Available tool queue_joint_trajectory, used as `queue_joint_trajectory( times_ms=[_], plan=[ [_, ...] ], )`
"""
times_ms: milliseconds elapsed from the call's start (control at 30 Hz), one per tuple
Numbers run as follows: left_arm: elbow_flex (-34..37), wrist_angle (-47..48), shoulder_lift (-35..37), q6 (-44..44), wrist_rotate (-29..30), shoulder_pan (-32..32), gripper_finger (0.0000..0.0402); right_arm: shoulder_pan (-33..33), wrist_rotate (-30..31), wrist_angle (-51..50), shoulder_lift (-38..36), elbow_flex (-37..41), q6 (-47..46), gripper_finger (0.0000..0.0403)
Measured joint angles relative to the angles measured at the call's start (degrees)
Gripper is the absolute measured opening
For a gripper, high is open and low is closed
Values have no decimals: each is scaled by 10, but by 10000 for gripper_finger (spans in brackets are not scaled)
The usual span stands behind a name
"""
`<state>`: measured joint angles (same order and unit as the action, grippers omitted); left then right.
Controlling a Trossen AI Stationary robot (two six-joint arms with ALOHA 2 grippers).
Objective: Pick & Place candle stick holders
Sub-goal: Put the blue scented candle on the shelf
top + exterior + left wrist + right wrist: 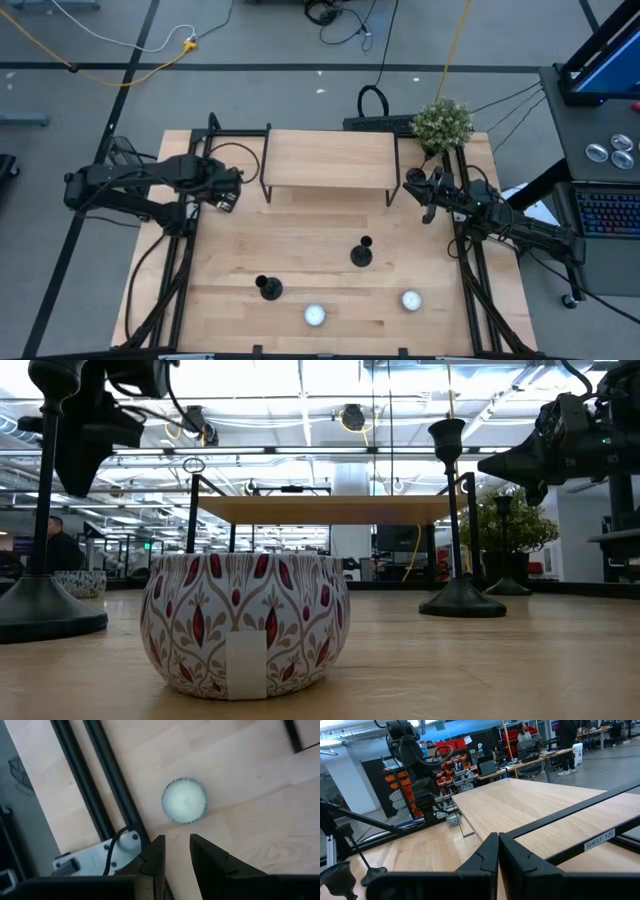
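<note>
Three candle stick holders stand on the worktop [300, 225]: one [362, 252] near centre, one toward 7 o'clock, one by the plant. Two white candles in patterned tins sit at the 6 o'clock edge [314, 316] and toward 5 o'clock [410, 300], with open wood between all five. The shelf [328, 160] at 12 o'clock reads "SHELF 1(5)". The left gripper [232, 190] at 9 o'clock is narrowly parted and empty; the right gripper [428, 205] at 3 o'clock is closed, empty.

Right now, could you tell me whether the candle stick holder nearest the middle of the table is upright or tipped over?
Upright. The candle stick holder rests flat on its disc base, stem vertical in the low view; neither arm touches it.
</note>
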<state>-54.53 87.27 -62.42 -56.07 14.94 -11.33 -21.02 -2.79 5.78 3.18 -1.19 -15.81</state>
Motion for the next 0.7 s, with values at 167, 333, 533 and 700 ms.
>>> queue_joint_trajectory(
  times_ms=[167,333,533,700],
  plan=[
    [47,-77,30,83,-39,-75,93,0,0,0,0,0,0,4],
    [97,-134,40,143,-75,-144,93,0,0,0,0,0,0,4],
    [122,-143,39,186,-75,-203,93,0,0,0,0,0,0,4],
    [139,-173,39,217,-76,-243,93,0,0,0,0,0,0,4]
  ],
)
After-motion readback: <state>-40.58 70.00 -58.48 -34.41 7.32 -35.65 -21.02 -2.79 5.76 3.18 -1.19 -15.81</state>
